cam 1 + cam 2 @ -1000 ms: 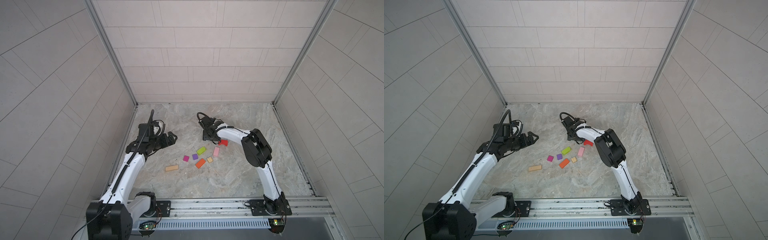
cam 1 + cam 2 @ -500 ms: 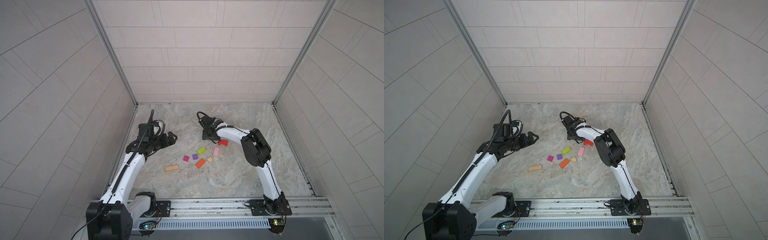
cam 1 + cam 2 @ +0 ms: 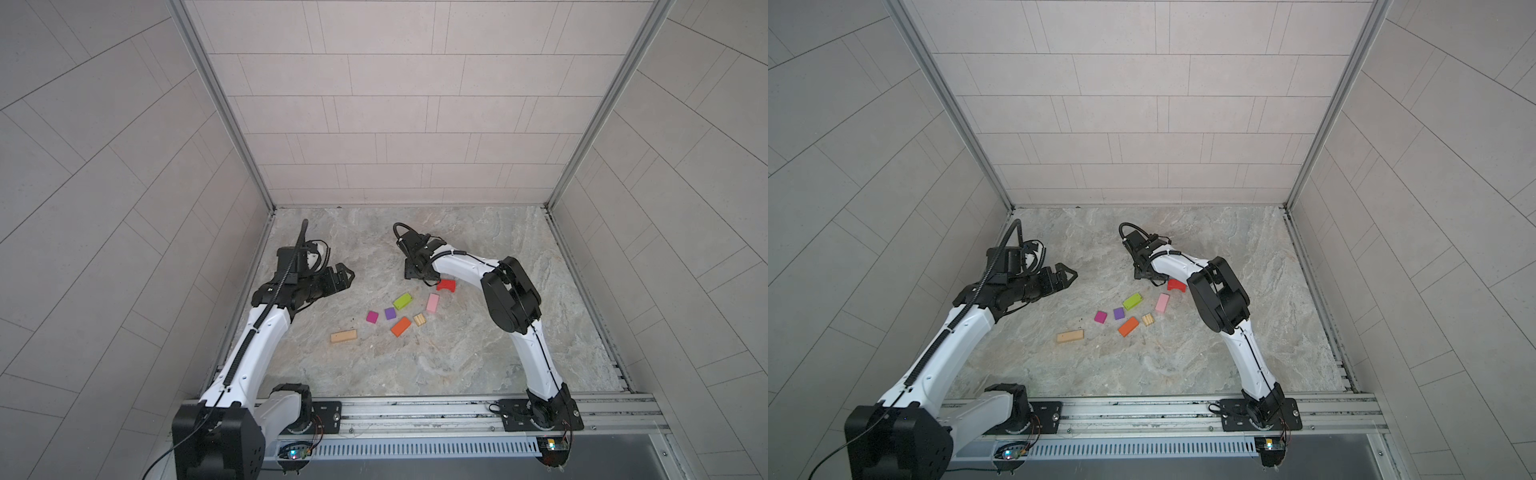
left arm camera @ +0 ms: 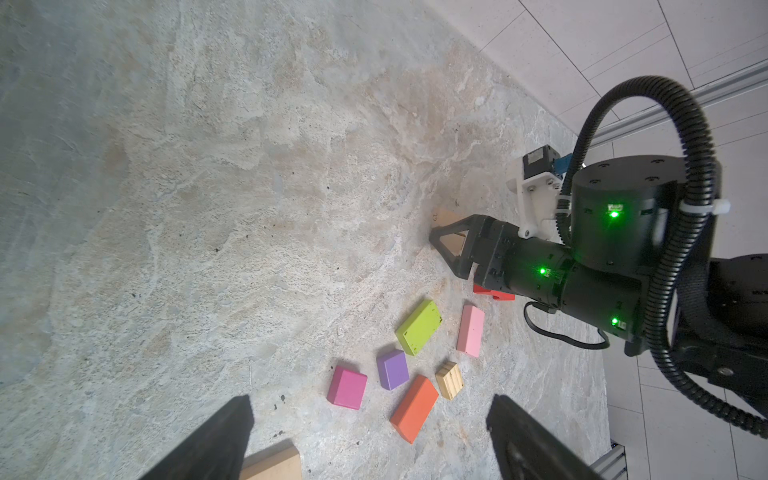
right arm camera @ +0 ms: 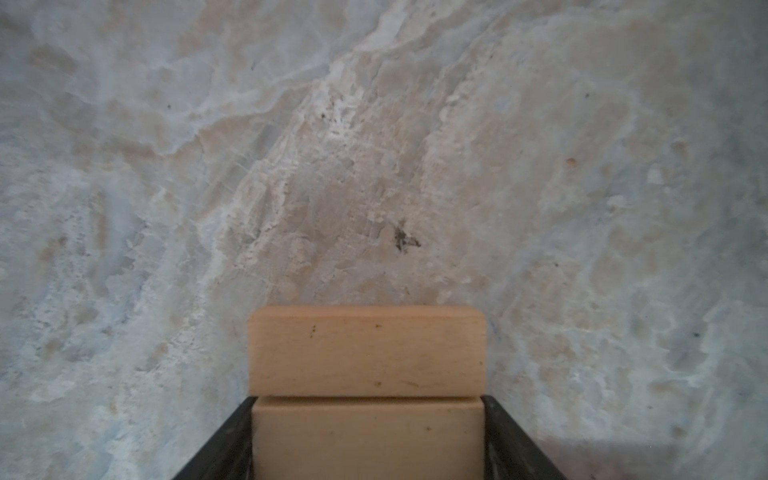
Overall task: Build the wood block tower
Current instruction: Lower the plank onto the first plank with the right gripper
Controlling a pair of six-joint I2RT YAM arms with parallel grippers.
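Observation:
My right gripper (image 3: 415, 272) (image 5: 368, 401) points down at the floor behind the loose wood blocks, shut on a plain tan bar (image 5: 368, 440). A second tan bar (image 5: 368, 351) lies flush against it past the fingertips; whether under or beside it, I cannot tell. Loose on the floor lie a red arch (image 3: 446, 285), green (image 3: 402, 301), pink (image 3: 432, 302) and orange (image 3: 401, 326) rectangles, magenta (image 3: 372, 317) and purple (image 3: 390, 313) cubes, a ridged tan piece (image 3: 419, 319) and another tan bar (image 3: 344, 336). My left gripper (image 3: 347, 276) (image 4: 372, 415) hangs open and empty to their left. No tower stands.
Marble floor (image 3: 415, 365) enclosed by tiled walls with metal corner posts (image 3: 565, 183). The arm bases sit on a rail (image 3: 415, 409) along the front edge. The right arm's elbow (image 3: 513, 301) hangs over the floor to the right of the blocks.

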